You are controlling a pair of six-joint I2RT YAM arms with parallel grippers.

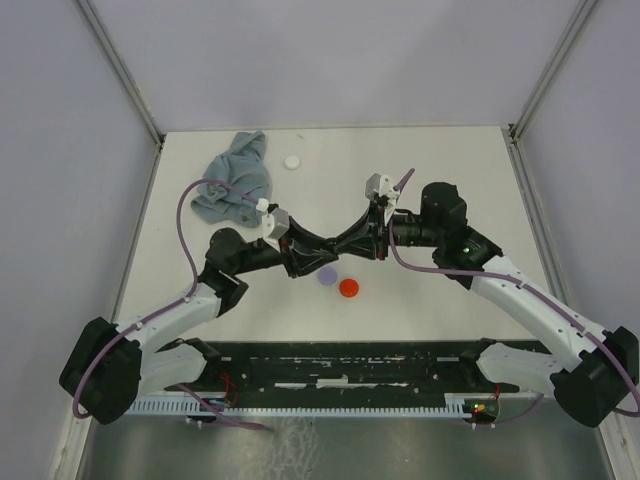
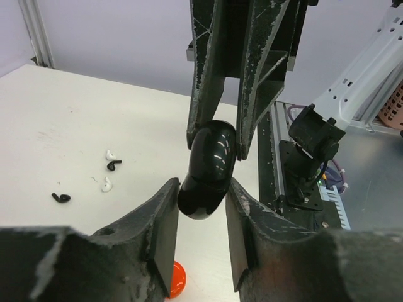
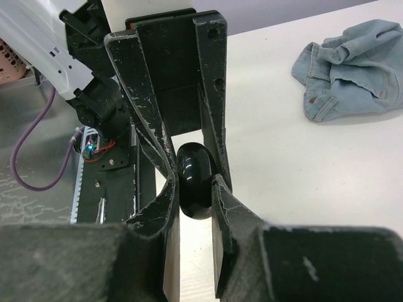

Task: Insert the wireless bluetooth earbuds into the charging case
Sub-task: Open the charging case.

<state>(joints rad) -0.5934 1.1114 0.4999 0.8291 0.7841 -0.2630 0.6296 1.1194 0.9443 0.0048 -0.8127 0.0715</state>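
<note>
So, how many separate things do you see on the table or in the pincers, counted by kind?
Round discs: 3 (white, lavender, red).
Tiny earbud pieces: 4 (two white, two black).
Black charging case: 1, gripped by the right pincer, with the left pincer closing on it.
Denim cloth: 1.
Total: 9.
</note>
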